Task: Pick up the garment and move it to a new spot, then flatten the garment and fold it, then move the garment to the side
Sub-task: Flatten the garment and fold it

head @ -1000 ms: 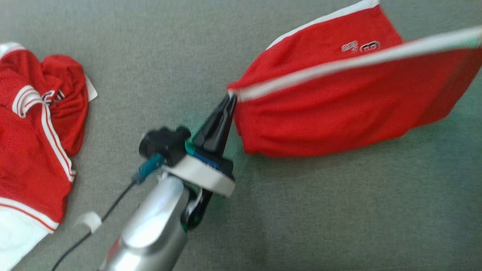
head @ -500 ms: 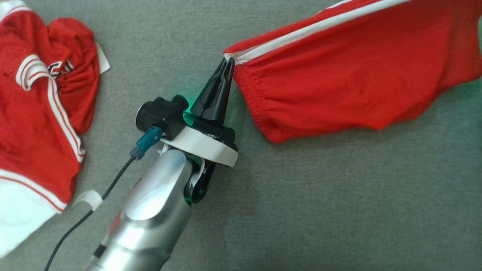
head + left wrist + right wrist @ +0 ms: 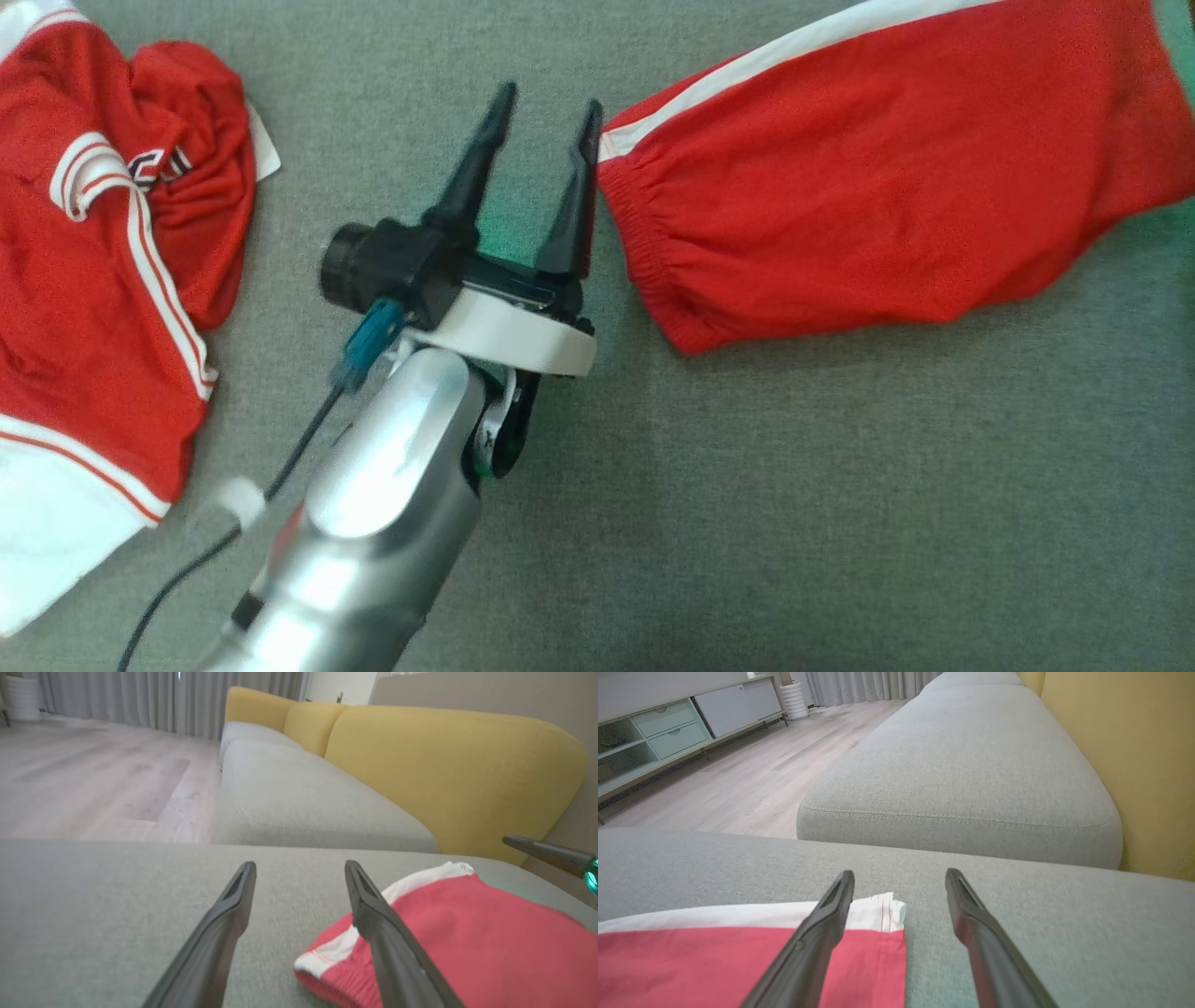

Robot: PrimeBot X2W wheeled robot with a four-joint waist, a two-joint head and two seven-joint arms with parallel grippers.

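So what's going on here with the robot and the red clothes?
A two-armed robot is folding a red garment on a grey sofa cushion. Its left hand is open beside one white-striped corner, and its right hand is open over the other end, so nothing is held. The first fold has just been made. More red clothing lies crumpled on the robot's left.

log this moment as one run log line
left gripper: open, at waistband corner | right gripper: open, over hem corner | red shorts: folded in half on grey cushion, ungripped | fold: first one just done
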